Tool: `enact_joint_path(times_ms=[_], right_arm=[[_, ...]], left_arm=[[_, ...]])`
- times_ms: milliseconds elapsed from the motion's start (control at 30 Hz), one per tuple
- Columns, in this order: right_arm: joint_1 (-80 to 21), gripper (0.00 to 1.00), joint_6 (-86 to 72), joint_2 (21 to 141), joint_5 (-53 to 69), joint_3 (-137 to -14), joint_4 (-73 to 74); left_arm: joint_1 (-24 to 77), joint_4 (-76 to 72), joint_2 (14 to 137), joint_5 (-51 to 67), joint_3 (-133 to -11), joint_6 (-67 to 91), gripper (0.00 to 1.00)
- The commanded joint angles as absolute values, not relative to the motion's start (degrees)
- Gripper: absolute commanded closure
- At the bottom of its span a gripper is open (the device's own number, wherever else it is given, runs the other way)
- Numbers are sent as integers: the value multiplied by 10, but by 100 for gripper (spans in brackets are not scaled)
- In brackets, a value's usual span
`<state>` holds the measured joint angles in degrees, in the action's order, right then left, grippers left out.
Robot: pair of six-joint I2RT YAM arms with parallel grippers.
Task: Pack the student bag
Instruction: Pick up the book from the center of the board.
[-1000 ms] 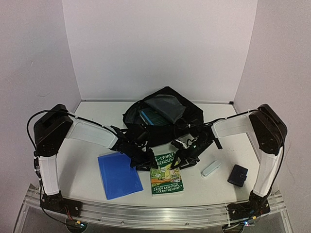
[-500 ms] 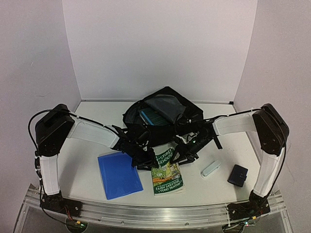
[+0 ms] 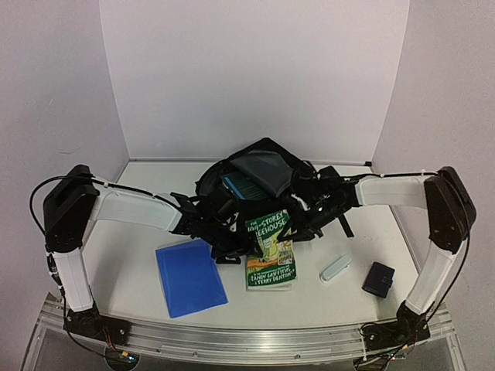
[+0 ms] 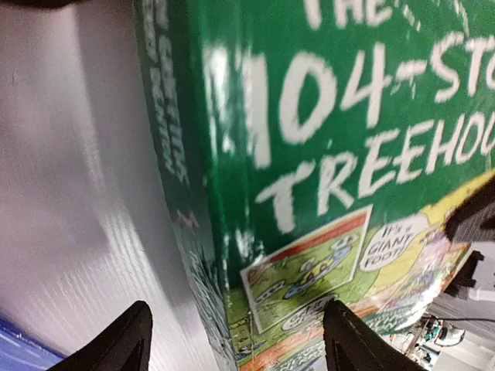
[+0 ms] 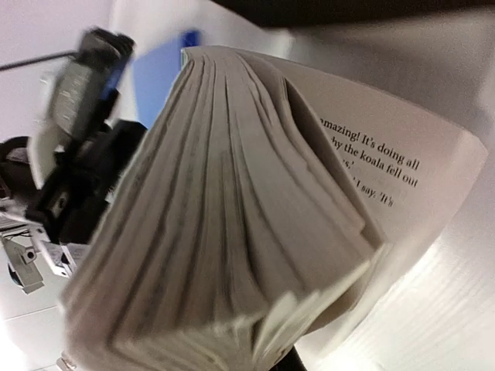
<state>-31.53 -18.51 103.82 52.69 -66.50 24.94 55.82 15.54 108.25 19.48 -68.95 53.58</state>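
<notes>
As I judge it, the step in hand is getting the green paperback book with the cartoon cover (image 3: 271, 249) into the large soft black fabric backpack (image 3: 303, 179). The backpack lies at the far middle of the white table (image 3: 139, 255), its mouth open toward the arms.

On the left, the left gripper (image 4: 236, 328) straddles the book's spine with its jaws spread wide and clamped on nothing. Its best part is to grab the spine, not only to steady it. The book's far end tips up toward the bag's mouth.

On the right, the right gripper (image 3: 311, 219) is at the book's page edge. Its fingers are mostly hidden behind fanned pages, but the jaws look pinched on the book. The pages are splaying, so a deeper bite on cover and pages together would serve. The book could then slide in spine-first beside the flat teal item (image 3: 241, 185) inside, under the grey flap (image 3: 263, 166).

Counted, left to right:
- one flat blue rectangular folder (image 3: 189, 278)
- one green book
- one backpack, holding one teal item
- one small white oblong object (image 3: 335, 268) — what it is I cannot tell
- one small dark-blue pouch (image 3: 379, 278)

There are two grippers.
</notes>
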Motion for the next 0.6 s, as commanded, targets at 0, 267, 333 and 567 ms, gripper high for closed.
enact_joint_path(times_ms=[0,267,333,567], right_arm=[[-297,100,-180,955,617,-731,211],[-295,100,-181,950,683,-803,210],[-294,100,-177,960,685,-818,212],[-295,92,-172,1002,631,-878,217]], left_arm=[[539,127,983,227,-691,510,19],[507,87,953,287,-719,474,27],[492,41,941,295,-704,492,35],[442,-38,910,279,-679,526,81]])
